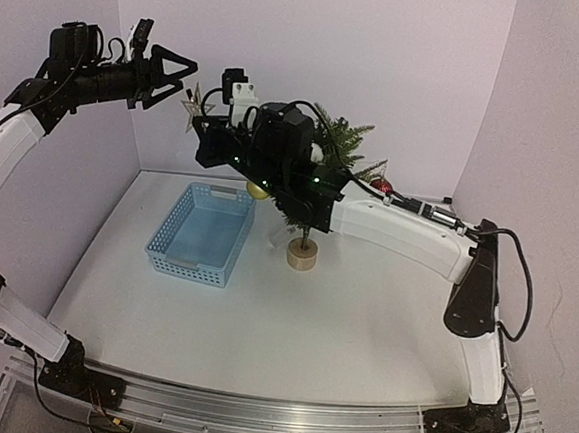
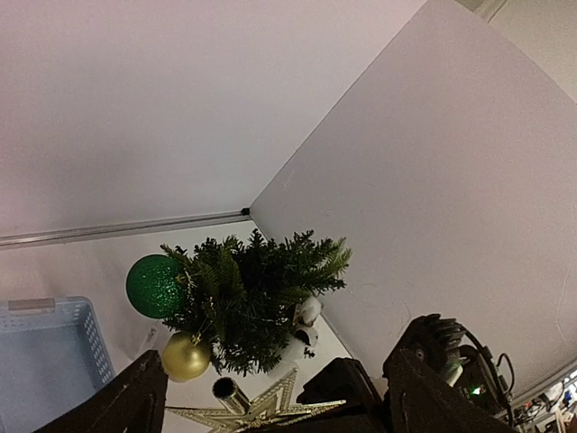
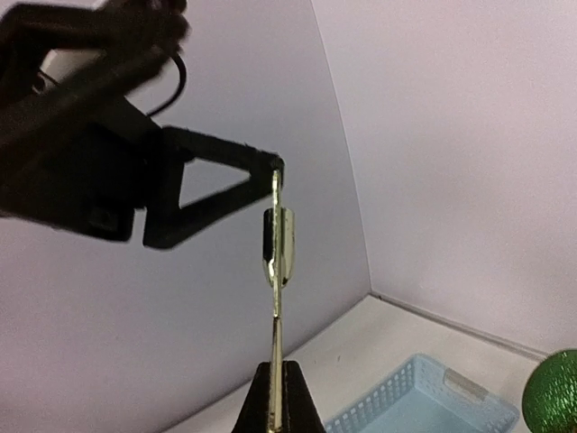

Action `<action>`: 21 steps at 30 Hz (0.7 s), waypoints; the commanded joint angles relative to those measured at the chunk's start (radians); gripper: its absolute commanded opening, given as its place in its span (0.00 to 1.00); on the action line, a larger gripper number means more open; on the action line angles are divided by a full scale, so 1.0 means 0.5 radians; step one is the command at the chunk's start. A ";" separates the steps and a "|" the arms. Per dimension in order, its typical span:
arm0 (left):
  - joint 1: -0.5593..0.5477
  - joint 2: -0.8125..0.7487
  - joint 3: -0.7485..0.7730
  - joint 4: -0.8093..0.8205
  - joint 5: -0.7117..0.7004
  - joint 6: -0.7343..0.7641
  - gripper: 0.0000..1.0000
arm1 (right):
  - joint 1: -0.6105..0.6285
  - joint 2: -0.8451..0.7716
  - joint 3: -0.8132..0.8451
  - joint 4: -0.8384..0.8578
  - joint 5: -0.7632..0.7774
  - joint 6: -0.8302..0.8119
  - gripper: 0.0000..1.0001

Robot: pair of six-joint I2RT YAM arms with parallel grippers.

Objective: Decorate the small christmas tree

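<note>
The small christmas tree [image 1: 338,140] stands on its pale disc base [image 1: 302,256] at the back, partly hidden behind my right arm. A gold ball [image 1: 257,190] and a red ball [image 1: 380,185] hang on it. From above, the tree [image 2: 257,289] also carries a green ball [image 2: 155,286]. My right gripper [image 3: 278,397] is shut on a gold star [image 3: 277,239], held high left of the tree. The star [image 1: 194,105] sits just below my left gripper [image 1: 187,74], which is open. In the left wrist view the star [image 2: 261,410] lies between that gripper's spread fingers [image 2: 135,401].
A light blue perforated basket [image 1: 202,232] sits on the white table left of the tree. Pale walls enclose the back and both sides. One finger [image 3: 225,149] of my left gripper reaches close to the star's upper tip in the right wrist view.
</note>
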 commanded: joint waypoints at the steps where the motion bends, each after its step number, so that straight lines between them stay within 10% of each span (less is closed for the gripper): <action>1: -0.002 -0.181 0.081 -0.066 0.201 0.897 0.94 | -0.007 -0.509 -0.257 -0.235 -0.205 0.041 0.00; 6: -0.004 -0.175 0.203 -0.656 0.843 2.072 0.93 | -0.006 -0.745 -0.171 -1.241 -0.714 -0.078 0.00; 11: -0.115 -0.035 0.226 -1.405 0.793 2.874 0.95 | -0.009 -0.753 -0.059 -2.003 -0.920 -0.214 0.00; 21: -0.540 0.128 0.248 -1.650 0.509 2.998 0.81 | -0.007 -0.517 0.310 -2.755 -0.878 -0.474 0.00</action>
